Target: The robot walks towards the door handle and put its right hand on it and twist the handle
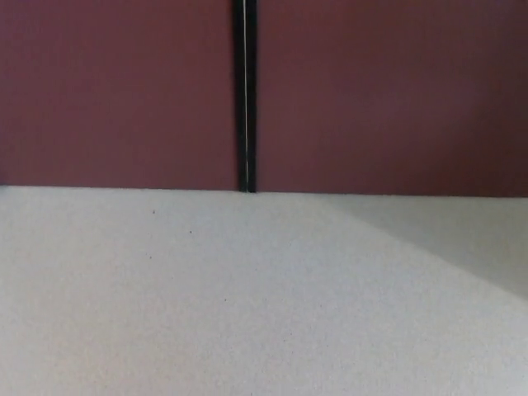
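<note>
A pair of dark red door leaves (115,91) fills the upper half of the head view, split by a narrow black vertical seam (245,95) with a thin bright line down its middle. Only the lower part of the doors shows. No door handle is in the picture. Neither of my hands nor any part of my arms appears.
Pale grey speckled floor (206,305) runs from the doors' bottom edge to the near edge of the picture. A darker wedge of floor (470,239) lies at the right, bounded by a diagonal shadow line.
</note>
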